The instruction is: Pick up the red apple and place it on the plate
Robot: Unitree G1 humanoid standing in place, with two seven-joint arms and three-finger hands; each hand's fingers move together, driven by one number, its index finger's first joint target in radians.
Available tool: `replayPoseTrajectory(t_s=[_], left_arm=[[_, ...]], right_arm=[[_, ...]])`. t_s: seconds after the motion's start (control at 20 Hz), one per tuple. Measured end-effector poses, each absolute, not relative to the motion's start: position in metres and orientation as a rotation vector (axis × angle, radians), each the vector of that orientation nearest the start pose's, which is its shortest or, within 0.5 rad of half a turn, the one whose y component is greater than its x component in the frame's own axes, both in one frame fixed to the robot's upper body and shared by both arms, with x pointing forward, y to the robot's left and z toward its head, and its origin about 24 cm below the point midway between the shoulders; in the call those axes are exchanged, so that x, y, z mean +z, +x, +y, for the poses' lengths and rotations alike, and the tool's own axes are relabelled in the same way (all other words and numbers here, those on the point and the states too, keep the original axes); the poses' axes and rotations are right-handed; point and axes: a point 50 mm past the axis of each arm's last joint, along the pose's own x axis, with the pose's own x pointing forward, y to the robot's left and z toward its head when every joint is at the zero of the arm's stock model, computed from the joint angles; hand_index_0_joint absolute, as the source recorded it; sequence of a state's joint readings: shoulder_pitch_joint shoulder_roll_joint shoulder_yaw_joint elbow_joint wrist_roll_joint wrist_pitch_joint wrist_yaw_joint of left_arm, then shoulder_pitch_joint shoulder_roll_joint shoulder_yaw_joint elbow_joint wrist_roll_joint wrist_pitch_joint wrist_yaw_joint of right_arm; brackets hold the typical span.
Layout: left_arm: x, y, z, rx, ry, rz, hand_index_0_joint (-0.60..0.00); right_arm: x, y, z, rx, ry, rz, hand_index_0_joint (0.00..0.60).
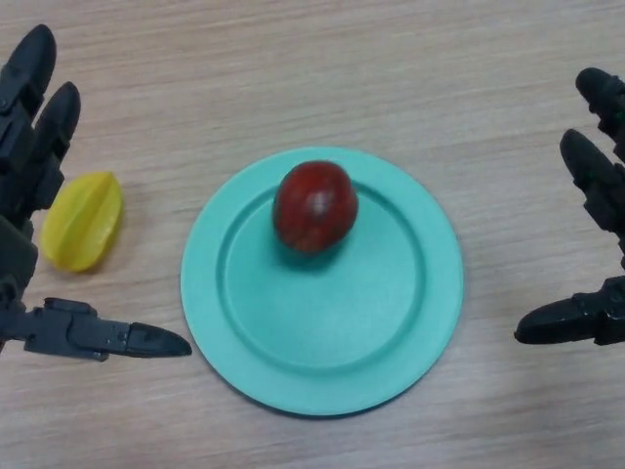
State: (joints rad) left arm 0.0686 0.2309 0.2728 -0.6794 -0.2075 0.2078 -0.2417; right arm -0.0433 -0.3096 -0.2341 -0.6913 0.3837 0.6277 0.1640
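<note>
The red apple (314,207) rests on the teal plate (391,362), in the plate's far half, a little left of its centre. My left hand (29,147) is at the view's left edge, open with straight fingers and the thumb stretched toward the plate; it holds nothing. My right hand (601,176) is at the right edge, open and empty, its thumb pointing toward the plate. Both hands are apart from the plate and the apple.
A yellow star fruit (82,221) lies on the wooden table (322,68) left of the plate, between my left hand's fingers and thumb, not held.
</note>
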Motion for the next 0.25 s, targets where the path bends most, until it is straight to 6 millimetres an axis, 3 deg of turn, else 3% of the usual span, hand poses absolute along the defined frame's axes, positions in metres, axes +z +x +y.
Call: replayPoseTrajectory(t_s=[0.25], left_arm=[[0.1741,0.2051,0.2073,-0.091,0.190,-0.418,0.000]], right_arm=[[0.1639,0.2257,-0.1947,0.212,-0.032,-0.129,0.000]])
